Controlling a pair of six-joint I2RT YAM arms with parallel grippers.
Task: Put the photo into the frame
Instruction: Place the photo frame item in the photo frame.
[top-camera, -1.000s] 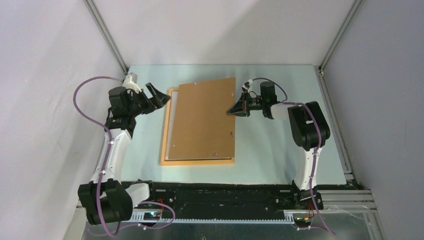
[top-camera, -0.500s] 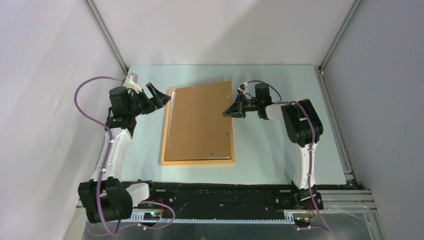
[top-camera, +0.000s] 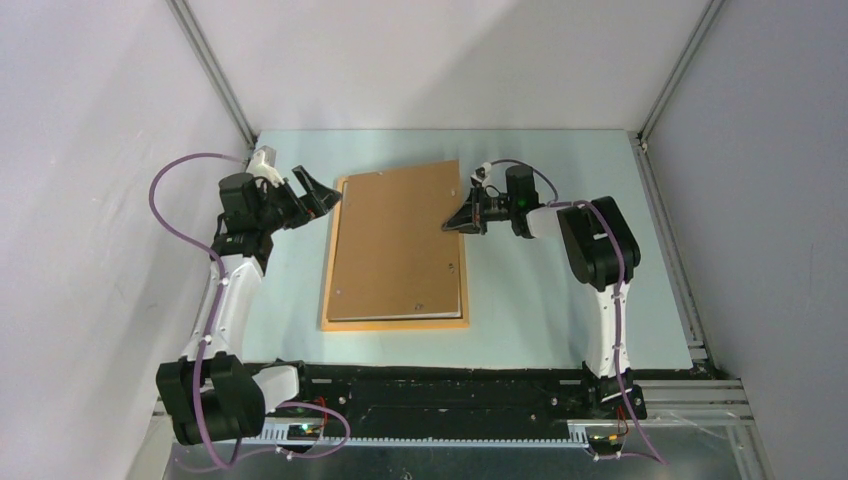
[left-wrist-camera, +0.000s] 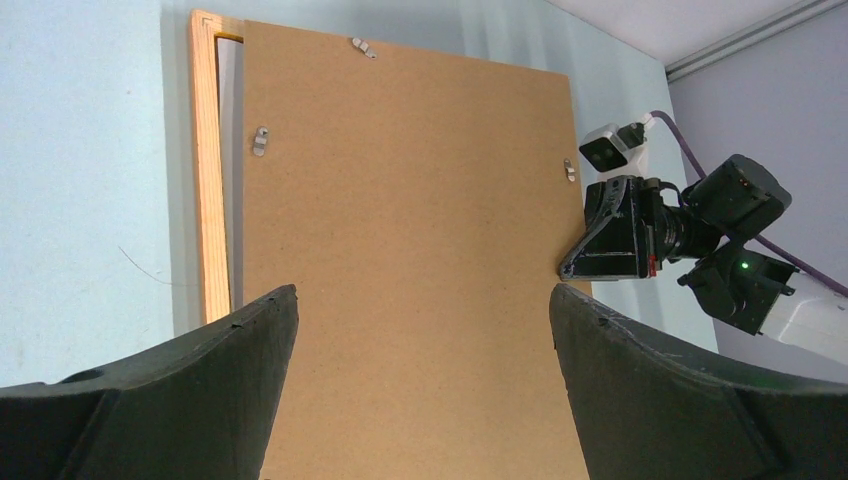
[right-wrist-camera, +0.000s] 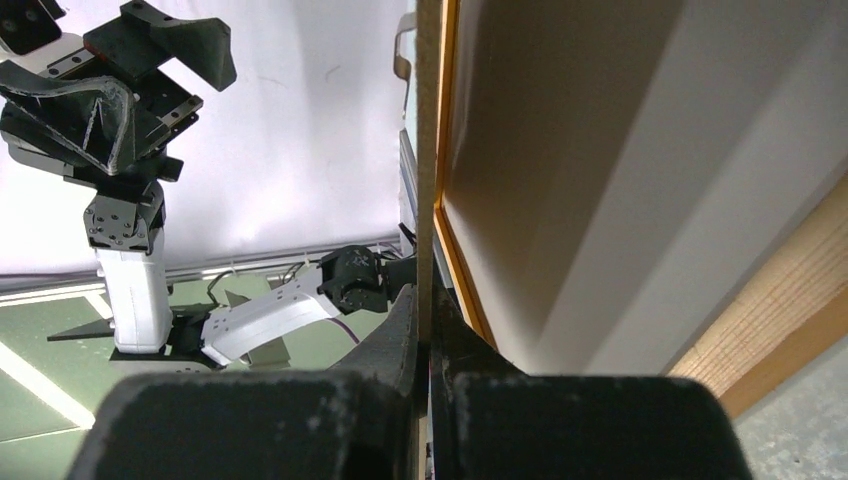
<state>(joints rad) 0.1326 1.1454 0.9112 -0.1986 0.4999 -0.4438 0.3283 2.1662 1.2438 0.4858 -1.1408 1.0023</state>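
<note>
Pale blue-green table, matte and smooth, boxed in by plain white walls with aluminium rails in the corners.

At far left, the left gripper: black angular plastic, spread wide and holding nothing, poised just beside the frame's far left corner, apart from it.

At centre, the frame: thin, rectangular, light-orange wood with visible grain, lying flat on the table with its long sides running away from the arms. Mostly covered by a plain brown backing board, a flat, matte fibreboard sheet with small metal clips near its edges. Sits skewed over the frame, leaving the left and near rails bare. Between the left rail and the board, a narrow pale grey strip; cannot tell whether that is the photo, as no printed side shows in any view.

At right, the right gripper: clamped tight on the board's thin right edge. From the right wrist, black textured fingers pinching that edge, with the board raised on this side, above the frame's orange rim and a glossy surface beneath.
</note>
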